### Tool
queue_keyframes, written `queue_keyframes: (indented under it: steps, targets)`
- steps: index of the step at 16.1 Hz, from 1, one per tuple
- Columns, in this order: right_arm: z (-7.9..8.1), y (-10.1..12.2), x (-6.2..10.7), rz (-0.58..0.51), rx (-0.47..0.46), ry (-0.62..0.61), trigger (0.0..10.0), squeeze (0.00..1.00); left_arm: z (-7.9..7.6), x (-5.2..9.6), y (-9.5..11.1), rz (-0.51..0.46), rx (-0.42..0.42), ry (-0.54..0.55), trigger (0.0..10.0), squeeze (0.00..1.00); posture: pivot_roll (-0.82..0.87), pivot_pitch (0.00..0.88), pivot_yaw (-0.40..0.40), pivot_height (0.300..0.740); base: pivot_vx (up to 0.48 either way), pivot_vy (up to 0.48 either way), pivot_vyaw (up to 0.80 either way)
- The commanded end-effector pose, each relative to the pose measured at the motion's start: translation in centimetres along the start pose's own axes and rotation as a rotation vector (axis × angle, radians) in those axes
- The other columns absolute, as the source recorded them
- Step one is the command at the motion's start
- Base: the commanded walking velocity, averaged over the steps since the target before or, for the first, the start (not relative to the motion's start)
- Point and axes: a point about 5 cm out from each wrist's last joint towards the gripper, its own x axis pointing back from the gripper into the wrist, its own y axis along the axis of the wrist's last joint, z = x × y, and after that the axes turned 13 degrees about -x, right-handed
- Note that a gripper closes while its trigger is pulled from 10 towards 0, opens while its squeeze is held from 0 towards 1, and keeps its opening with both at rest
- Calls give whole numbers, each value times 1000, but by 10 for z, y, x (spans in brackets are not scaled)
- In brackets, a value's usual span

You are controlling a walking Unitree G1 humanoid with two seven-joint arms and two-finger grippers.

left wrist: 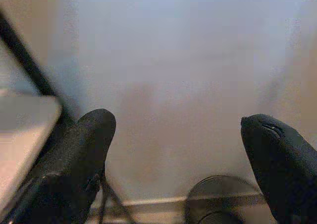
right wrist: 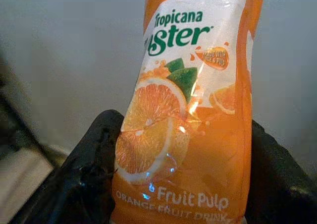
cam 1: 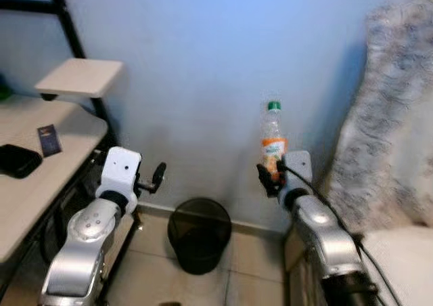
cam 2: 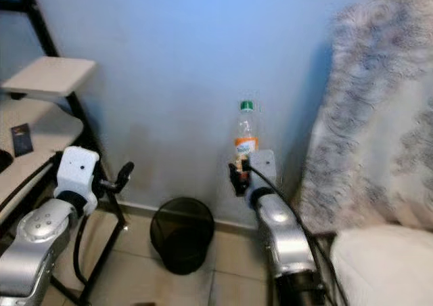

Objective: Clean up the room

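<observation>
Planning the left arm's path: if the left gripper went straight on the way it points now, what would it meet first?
Most likely the blue wall. The left gripper, open, faces it, with the black bin lower down, beneath that line. Depth is hard to judge.

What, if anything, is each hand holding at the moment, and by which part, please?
The right hand holds a plastic orange-drink bottle upright, gripped around its lower, labelled body. The left hand is open and holds nothing.
</observation>
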Motion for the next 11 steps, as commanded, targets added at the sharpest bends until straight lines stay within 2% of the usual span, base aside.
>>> queue_keyframes:
  steps: [1, 4, 5, 6, 8, 11]
  targets:
    - [0, 1, 0, 1, 11, 17, 10000, 0, 0, 0, 4, -16, -12, -4, 10000, 0, 97, 0, -11, 740, 330, 0, 0]
    - [1, -15, 4, 100, 127, 105, 10000, 0, -2, 0, 2, -11, -30, -29, 10000, 0, 95, 0, -9, 740, 328, 0, 0]
    - [-2, -19, 5, 122, 166, 110, 10000, 0, -3, 0, 1, -8, -42, -44, 10000, 0, 95, 0, -9, 740, 326, 0, 631]
    - [-3, -21, 5, 143, 185, 121, 10000, 0, -5, 0, 0, -7, -53, -55, 10000, 0, 98, 0, -12, 740, 304, 0, 800]
    - [-4, -23, 4, 159, 180, 128, 10000, 0, -6, 1, 1, -8, -57, -61, 10000, 0, 99, 0, -13, 740, 302, 0, 0]
    - [-6, -26, 3, 193, 243, 165, 10000, 0, -8, 1, 1, -9, -70, -84, 10000, 0, 101, 0, -14, 740, 303, 0, 0]
